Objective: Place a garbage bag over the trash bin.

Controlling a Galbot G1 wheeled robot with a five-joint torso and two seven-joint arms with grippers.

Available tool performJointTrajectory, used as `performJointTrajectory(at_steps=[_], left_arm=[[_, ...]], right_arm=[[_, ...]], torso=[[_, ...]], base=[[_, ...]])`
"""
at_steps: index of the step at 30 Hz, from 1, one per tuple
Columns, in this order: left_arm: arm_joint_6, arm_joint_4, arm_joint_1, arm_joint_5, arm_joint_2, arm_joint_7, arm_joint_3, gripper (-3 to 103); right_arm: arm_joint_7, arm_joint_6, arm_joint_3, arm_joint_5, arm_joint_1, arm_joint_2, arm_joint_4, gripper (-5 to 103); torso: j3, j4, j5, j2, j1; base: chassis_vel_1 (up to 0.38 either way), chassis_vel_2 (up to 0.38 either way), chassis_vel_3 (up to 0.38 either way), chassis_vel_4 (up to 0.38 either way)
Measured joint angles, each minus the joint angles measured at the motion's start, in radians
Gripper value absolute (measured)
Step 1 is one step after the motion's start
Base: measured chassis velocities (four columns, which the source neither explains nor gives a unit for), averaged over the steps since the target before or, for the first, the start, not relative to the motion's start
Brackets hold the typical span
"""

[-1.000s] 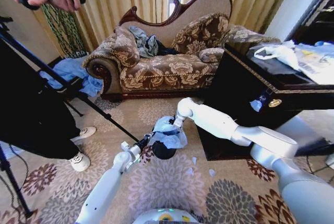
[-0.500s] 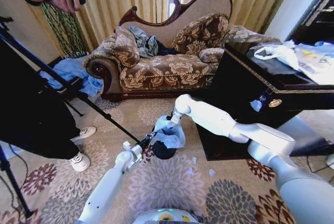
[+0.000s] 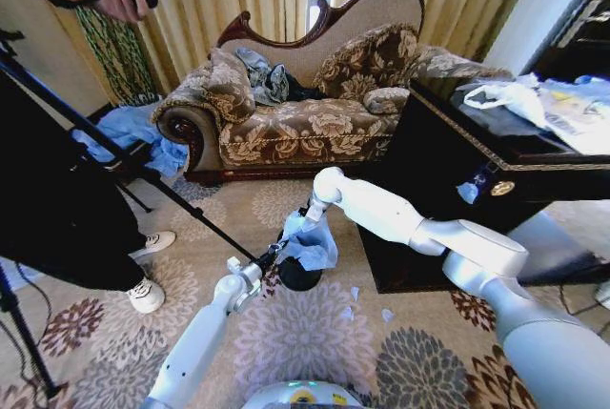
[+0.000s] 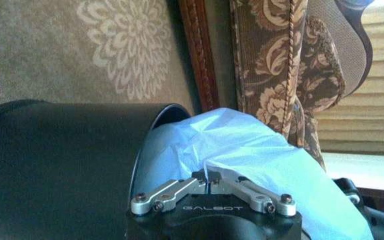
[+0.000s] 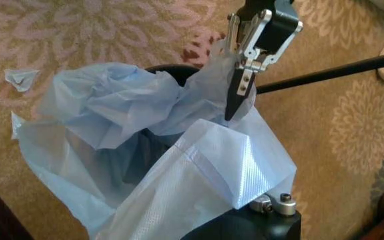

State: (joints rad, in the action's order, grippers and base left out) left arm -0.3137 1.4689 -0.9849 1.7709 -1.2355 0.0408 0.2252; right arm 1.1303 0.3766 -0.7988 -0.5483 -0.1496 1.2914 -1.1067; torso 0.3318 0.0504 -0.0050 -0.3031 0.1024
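- The black trash bin [image 3: 297,274] stands on the patterned carpet [image 3: 305,333] in front of the sofa [image 3: 305,104], with the pale blue garbage bag [image 3: 310,240] bunched over its mouth and hanging down one side.
- The left tool [image 3: 277,253] is at the bin's near rim, its fingers closed on a fold of the bag; the right wrist view shows the pinch clearly.
- The right tool [image 3: 307,211] is above the bin's far side, gripping the bag's upper edge; the film drapes over its fingers, so I judge it clamped rather than see it plainly.
- Risk: the bag is crumpled rather than opened out, so pulling it down may trap folds inside instead of seating the hem around the rim.
- Risk: the film is thin; two tools pulling apart could tear it or slip it from a pinch.
- Risk: the bin looks light and could tip or slide if the bag drags on its rim.
- Hard to make out: where the bag's opening lies, and how much of the rim is covered.
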Motion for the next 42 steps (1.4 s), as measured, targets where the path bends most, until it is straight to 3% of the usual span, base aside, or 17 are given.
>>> performJointTrajectory(at_steps=[22, 31, 37, 39, 41, 42], left_arm=[[0.002, -0.036, 0.002, -0.010, -0.009, -0.009, -0.005, 0], [0.004, -0.031, -0.006, -0.011, -0.005, -0.009, -0.005, 0], [0.006, -0.022, -0.009, -0.011, 0.003, -0.006, -0.002, 0], [0.006, -0.022, -0.009, -0.011, 0.004, -0.005, -0.001, 0], [0.007, -0.015, -0.009, -0.011, 0.011, -0.001, 0.001, 0], [0.007, -0.010, -0.009, -0.009, 0.014, 0.001, 0.002, 0]], right_arm=[[0.044, 0.007, -0.023, 0.068, -0.103, -0.013, -0.070, 0], [0.064, -0.018, -0.026, 0.131, -0.143, -0.068, -0.146, 0], [0.078, -0.065, -0.024, 0.242, -0.176, -0.139, -0.248, -3], [0.078, -0.072, -0.017, 0.265, -0.184, -0.152, -0.266, 2], [0.043, -0.100, 0.028, 0.341, -0.204, -0.199, -0.305, 24], [0.009, -0.124, 0.050, 0.372, -0.201, -0.220, -0.317, 28]], torso=[[0.000, 0.0000, 0.0000, 0.000, 0.000], [0.000, 0.0000, 0.0001, 0.000, 0.000], [0.000, 0.0001, 0.0002, 0.000, 0.000], [0.000, 0.0001, 0.0002, 0.000, 0.000], [0.000, 0.0000, 0.0001, 0.000, 0.000], [0.000, -0.0002, 0.0001, 0.000, 0.000]], base=[[0.000, 0.000, 0.000, 0.000], [0.000, 0.000, 0.000, 0.000], [0.000, 0.000, 0.000, 0.000], [0.000, 0.000, 0.000, 0.000], [0.000, 0.000, 0.000, 0.000], [0.000, 0.000, 0.000, 0.000]])
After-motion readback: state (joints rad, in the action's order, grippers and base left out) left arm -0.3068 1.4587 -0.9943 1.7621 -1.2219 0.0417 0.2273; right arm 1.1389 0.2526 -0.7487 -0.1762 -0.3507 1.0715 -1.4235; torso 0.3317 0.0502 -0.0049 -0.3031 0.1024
